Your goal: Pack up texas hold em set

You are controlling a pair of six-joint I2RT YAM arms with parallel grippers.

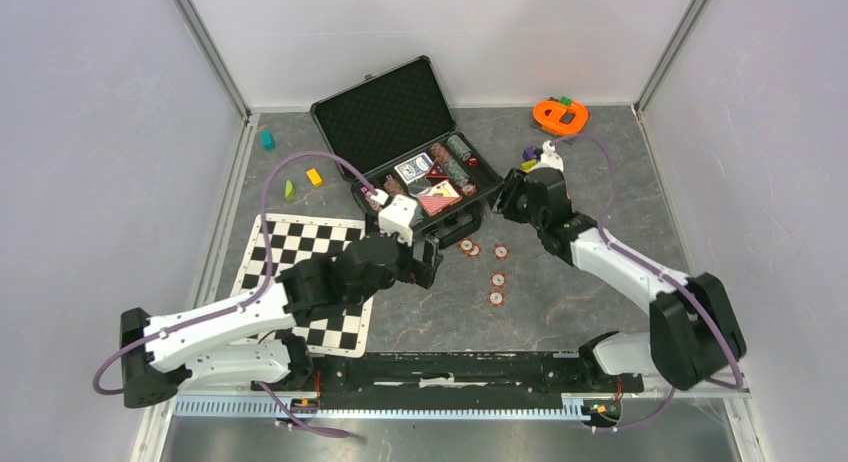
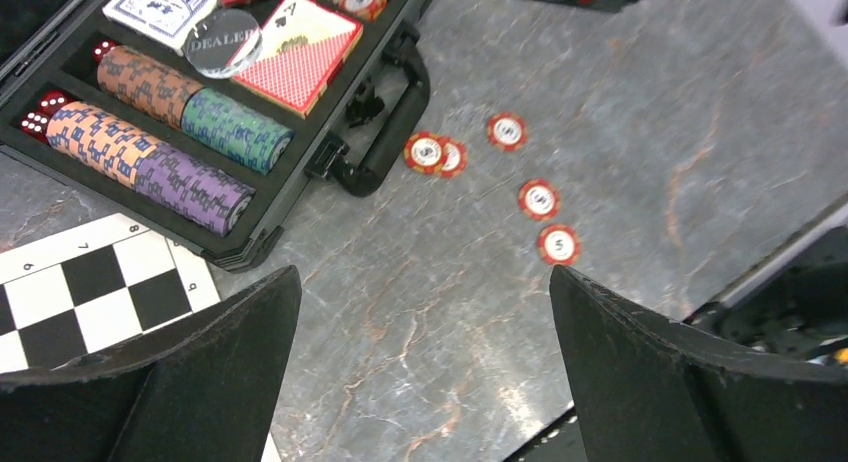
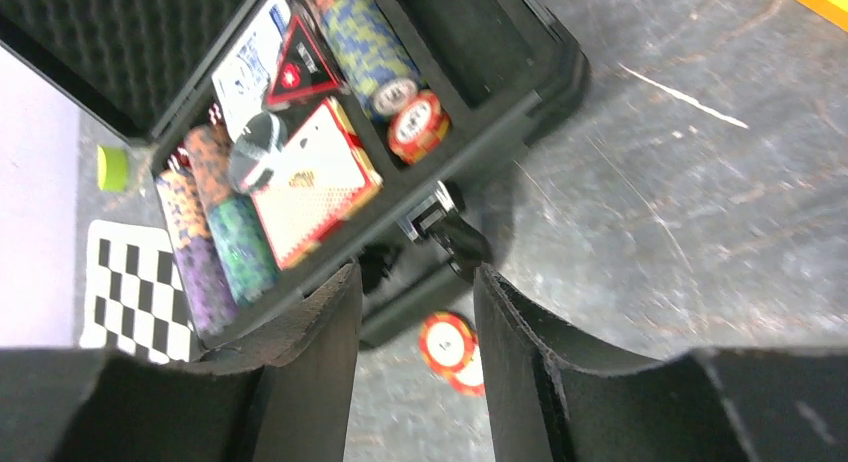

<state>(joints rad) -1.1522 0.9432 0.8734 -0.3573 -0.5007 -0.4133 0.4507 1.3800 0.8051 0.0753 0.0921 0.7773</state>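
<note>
A: Where are the loose chips (image 2: 538, 198)?
B: 5 lie on the desk (image 1: 580, 282), just in front of the open case (image 1: 385, 117), near its handle (image 2: 385, 132).
A: And the tools?
B: The left tool (image 2: 420, 312) is wide open in front of the case. The right tool (image 3: 415, 282) is half open and empty, at its right side.

The left arm (image 1: 215, 327) and the right arm (image 1: 620, 260) pair glossy white link shells with chunky black joint housings, a thin purple cable (image 1: 290, 172) looped along each, while the left claw (image 2: 422, 277) and right claw (image 3: 415, 277) have matte black, grainy, wedge-shaped fingers (image 2: 650, 362).
</note>
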